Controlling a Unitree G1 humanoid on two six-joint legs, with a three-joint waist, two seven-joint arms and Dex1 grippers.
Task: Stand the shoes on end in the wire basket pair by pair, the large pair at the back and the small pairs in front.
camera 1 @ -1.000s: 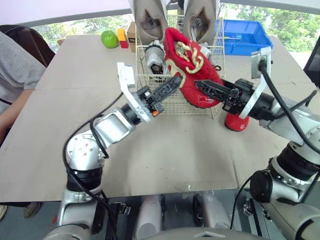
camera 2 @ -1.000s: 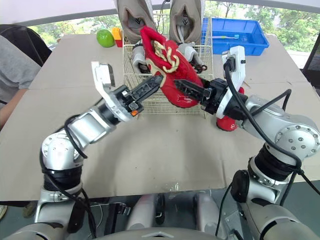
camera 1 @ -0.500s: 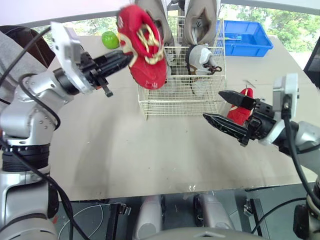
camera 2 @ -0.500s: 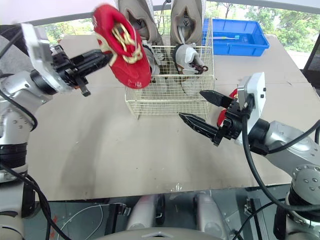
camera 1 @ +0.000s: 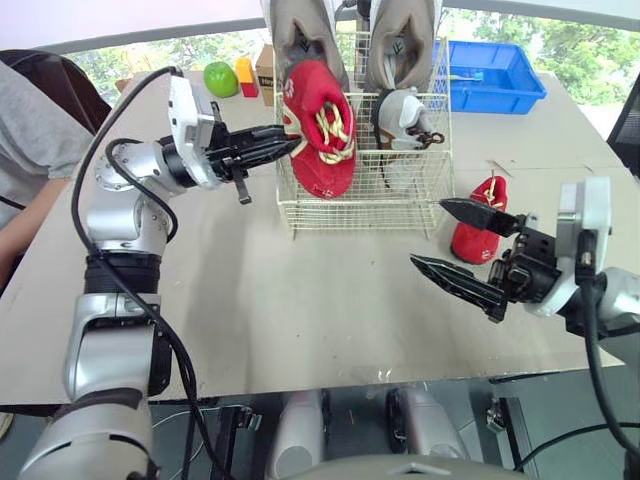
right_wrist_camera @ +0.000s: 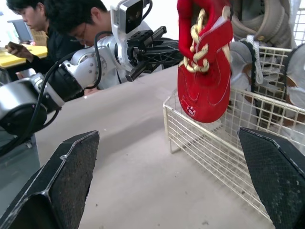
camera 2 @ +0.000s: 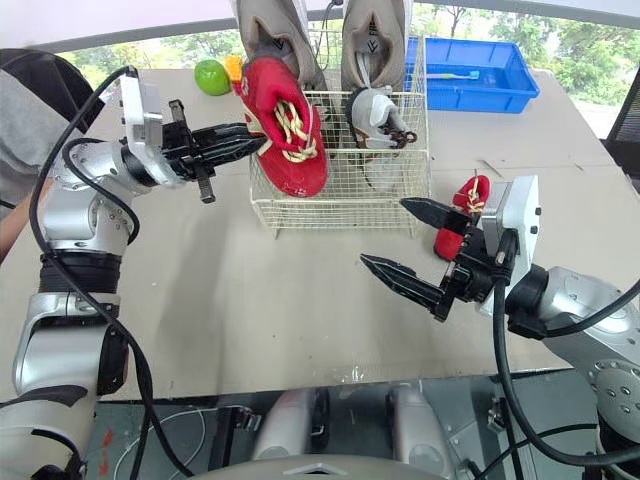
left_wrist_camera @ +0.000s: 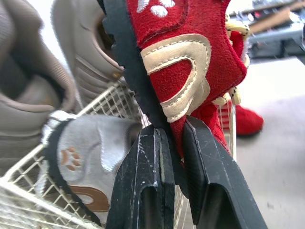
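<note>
My left gripper (camera 1: 288,141) is shut on a red shoe (camera 1: 322,130) with cream laces, gripping its edge as the left wrist view shows (left_wrist_camera: 190,71). The shoe hangs toe down at the front left corner of the wire basket (camera 1: 400,205); whether its toe is inside the wires I cannot tell. Two large beige shoes (camera 1: 300,40) stand on end at the basket's back, with small grey shoes (camera 1: 405,112) in front of them. The other red shoe (camera 1: 478,228) stands on the table right of the basket. My right gripper (camera 1: 428,233) is wide open, held high above the table near that shoe.
A blue bin (camera 1: 495,75) sits behind the basket to the right. A green apple (camera 1: 219,78), coloured blocks (camera 1: 244,75) and a small box (camera 1: 263,68) lie at the back left. A person's sleeve (camera 1: 30,140) is at the table's left edge.
The right gripper let go of the red shoe, opened and drew back. The left gripper swung the shoe up to the left, then brought it to the basket's front left corner.
</note>
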